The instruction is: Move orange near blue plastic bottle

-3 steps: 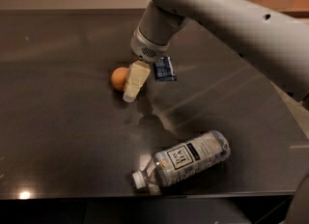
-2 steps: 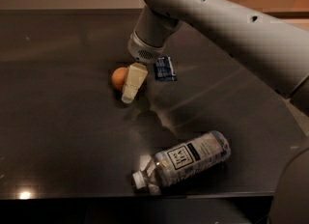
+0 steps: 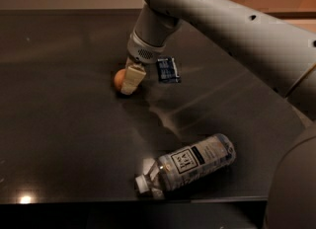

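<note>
1. You see the claw [image 3: 128, 87] low over the worktop [image 3: 59, 129], left of centre and toward the far side, set right against the orange [image 3: 119, 79]. Whether it is clenched on the fruit or released, you cannot tell from this angle.
2. The orange sits on the worktop with its right part hidden behind the claw; only its left side shows to you.
3. The arm [image 3: 222, 20] comes down from the upper right, and its thick grey bulk is cut off by the top and right edges of your view.
4. Just right of the claw lies a small dark blue packet [image 3: 168, 70], flat on the worktop; its print is too small for you to read.
5. The blue plastic bottle [image 3: 197, 164] lies on its side near the front edge, well apart from the orange. Its white cap [image 3: 142, 184] is on and points to the lower left, with the base toward the right.
6. Its dark-and-white label [image 3: 188, 160] faces up, but you cannot make out the text. Through the clear, pale blue wall you cannot tell whether any liquid is inside.
7. A small bright glare spot [image 3: 24, 199] sits on the worktop at the lower left, close to the front edge.
</note>
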Tool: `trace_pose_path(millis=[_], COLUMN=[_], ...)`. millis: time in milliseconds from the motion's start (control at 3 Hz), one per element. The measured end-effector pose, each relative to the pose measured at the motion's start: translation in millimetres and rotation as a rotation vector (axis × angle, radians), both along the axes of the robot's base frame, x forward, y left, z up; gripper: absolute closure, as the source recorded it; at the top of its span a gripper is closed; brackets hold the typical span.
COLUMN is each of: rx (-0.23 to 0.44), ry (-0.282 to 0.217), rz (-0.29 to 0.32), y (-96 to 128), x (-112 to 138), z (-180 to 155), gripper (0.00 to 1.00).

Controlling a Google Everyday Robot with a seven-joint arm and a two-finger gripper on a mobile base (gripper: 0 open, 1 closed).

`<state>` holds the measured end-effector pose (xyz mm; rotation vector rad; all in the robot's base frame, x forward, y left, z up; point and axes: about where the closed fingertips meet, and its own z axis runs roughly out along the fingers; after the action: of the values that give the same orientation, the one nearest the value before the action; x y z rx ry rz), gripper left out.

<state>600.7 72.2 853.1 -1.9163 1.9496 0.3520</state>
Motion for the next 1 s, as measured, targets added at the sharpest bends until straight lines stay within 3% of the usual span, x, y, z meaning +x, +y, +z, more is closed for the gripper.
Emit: trace_pose_path(millis=[667,1000], rx=[0.036,0.050], ry=[0.004,-0.010], rz=[0.047,0.120], y=[-6,-30], x=[-13,-40], z=[15,29], gripper=[0.87,1.00])
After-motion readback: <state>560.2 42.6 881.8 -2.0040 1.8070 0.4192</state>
